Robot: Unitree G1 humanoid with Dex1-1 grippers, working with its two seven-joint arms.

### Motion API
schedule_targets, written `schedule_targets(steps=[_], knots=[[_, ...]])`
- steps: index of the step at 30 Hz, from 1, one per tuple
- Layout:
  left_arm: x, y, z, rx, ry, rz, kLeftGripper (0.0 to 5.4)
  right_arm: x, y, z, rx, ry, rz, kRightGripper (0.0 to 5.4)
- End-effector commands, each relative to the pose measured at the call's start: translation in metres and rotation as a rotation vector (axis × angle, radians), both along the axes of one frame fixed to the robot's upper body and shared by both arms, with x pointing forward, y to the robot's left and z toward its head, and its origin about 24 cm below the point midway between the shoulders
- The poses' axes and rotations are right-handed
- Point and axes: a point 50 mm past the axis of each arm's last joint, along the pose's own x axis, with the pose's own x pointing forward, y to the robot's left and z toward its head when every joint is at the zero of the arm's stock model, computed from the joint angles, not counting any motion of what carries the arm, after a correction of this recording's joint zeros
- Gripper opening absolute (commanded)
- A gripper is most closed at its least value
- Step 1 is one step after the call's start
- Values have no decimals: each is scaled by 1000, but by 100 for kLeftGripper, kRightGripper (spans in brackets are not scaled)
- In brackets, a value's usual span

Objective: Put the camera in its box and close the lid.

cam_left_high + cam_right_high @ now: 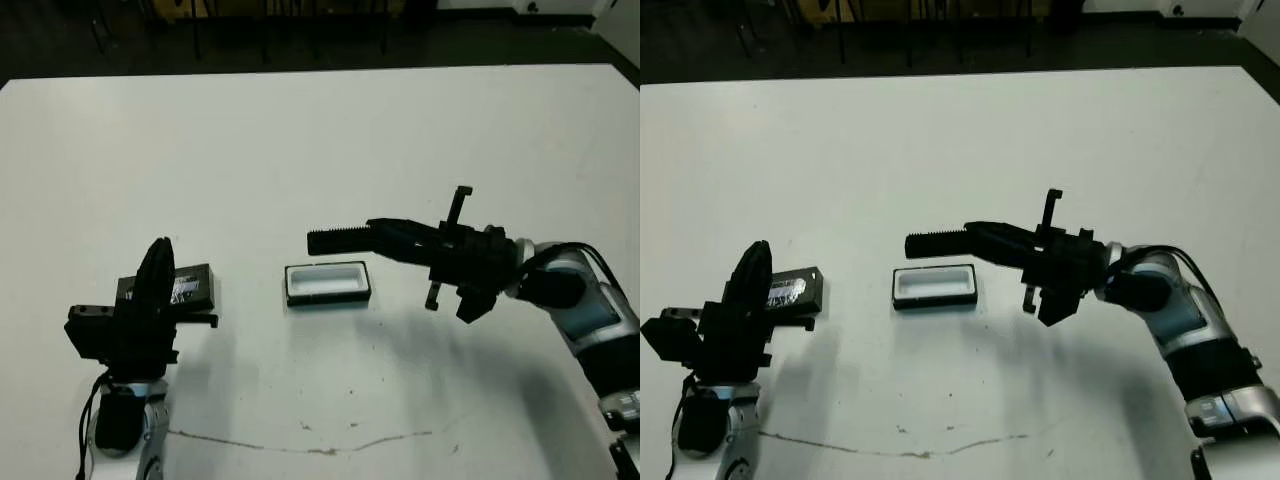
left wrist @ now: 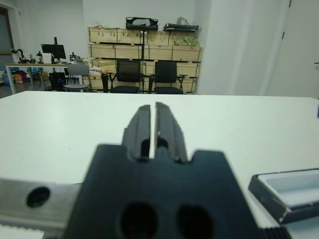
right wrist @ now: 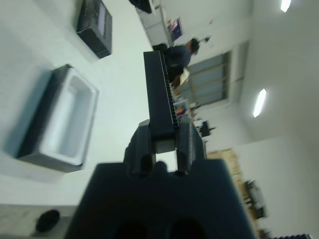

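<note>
White table (image 1: 300, 140); flat ridged black camera (image 1: 335, 240)

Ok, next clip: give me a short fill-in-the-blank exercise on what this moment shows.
1. The camera is held in the ____ gripper, above the table.
2. The box lies open, and its white-lined inside is ____.
3. The lid lies flat beside the ____ gripper.
4. The left gripper's fingers are ____, holding nothing.

Missing words: right; empty; left; shut
</note>
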Motion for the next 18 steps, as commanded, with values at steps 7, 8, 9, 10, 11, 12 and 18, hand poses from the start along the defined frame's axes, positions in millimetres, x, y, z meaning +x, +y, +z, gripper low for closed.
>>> schedule_targets(steps=[7, 8, 9, 10, 11, 12, 18], knots=[[-14, 4, -14, 0, 97, 25, 0, 8, -4, 3, -41, -133, 57, 1], [-14, 4, -14, 1, 96, 26, 0, 9, -5, 2, -50, -134, 48, 1], [-14, 4, -14, 1, 90, 21, 0, 10, -5, 3, -61, -139, 44, 1], [-13, 4, -14, 1, 88, 17, 0, 11, -5, 4, -69, -137, 38, 1], [-13, 5, -15, 3, 87, 15, 0, 12, -6, 4, -78, -128, 31, 1], [-13, 5, -15, 4, 87, 15, 0, 13, -6, 4, -96, -120, 23, 1], [-14, 4, -14, 12, 91, 24, 0, 17, -4, 12, -264, -64, -59, 1]])
